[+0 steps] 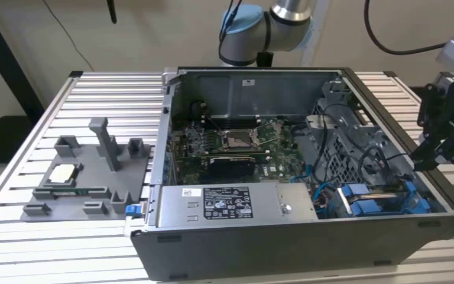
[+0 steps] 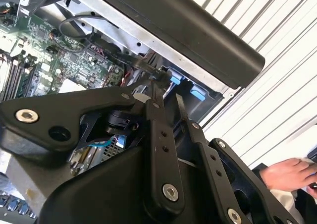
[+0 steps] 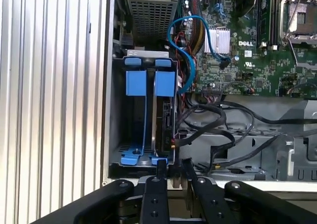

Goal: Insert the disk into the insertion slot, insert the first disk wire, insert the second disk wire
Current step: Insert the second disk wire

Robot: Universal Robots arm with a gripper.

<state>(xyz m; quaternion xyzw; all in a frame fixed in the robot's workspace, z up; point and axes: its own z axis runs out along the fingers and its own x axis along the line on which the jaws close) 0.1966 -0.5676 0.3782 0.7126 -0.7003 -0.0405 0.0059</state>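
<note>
The disk (image 3: 162,117) sits in the insertion slot (image 3: 113,105), at four o'clock within the computer case (image 1: 290,248) in the exterior view; the gripper (image 3: 174,168), narrowly parted and holding a black disk wire, hovers at the case's three o'clock

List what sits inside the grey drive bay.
Two blue frames stand side by side in the insertion slot. The one nearer the motherboard carries the disk, seen edge-on. Its label face is hidden.
</note>
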